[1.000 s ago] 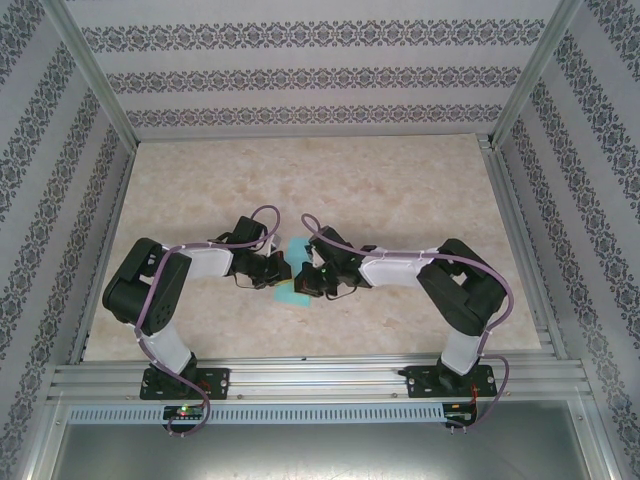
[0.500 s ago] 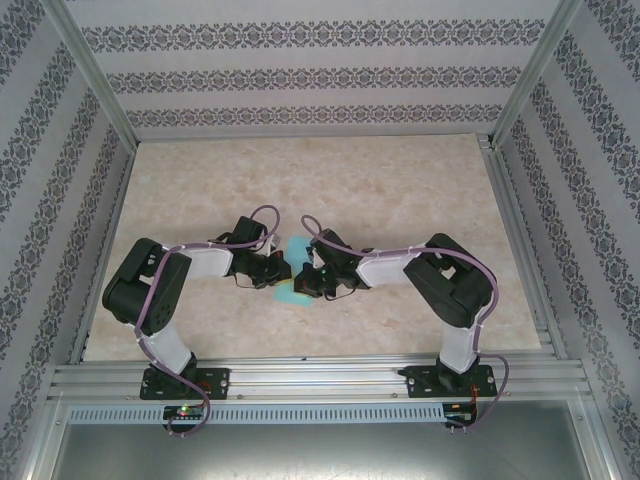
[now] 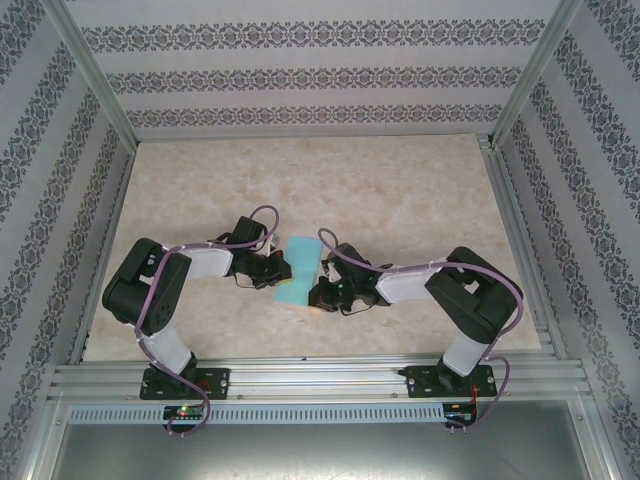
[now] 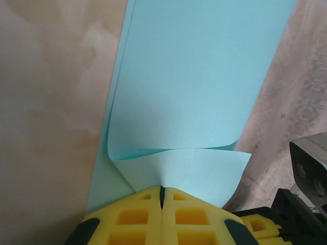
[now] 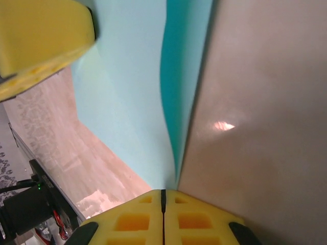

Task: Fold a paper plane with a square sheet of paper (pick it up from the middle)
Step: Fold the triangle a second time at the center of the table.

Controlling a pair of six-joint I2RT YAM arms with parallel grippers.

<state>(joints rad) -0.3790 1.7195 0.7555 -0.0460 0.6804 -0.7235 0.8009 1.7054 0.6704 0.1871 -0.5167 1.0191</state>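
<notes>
Two sets of yellow foam pads (image 4: 133,219), moulded in a blocky grid, are what you meet first. Your left claw (image 4: 161,190) has them pressed flat together, clenched on the square sheet of paper (image 4: 199,76), whose curled lip runs straight into the seam. Beyond that claw's tip the thin, matte turquoise sheet bellies up in a smooth roll, one layer doubled over the other, and stretches away as a long plain band. Your right claw (image 5: 163,194) is closed tight too, pad against pad. The sheet's darker folded edge tapers down to its tip, but you cannot tell whether it is pinched there or merely touching. Just ahead and to the left of that claw hangs the other claw's yellow pad. Under both lies the table (image 3: 400,190), a glossy beige marbled surface with a small glint ahead and to the right of the right claw. Farther off rise walls (image 3: 320,80) papered in grey floral stripes, framed by aluminium posts (image 3: 92,75).
</notes>
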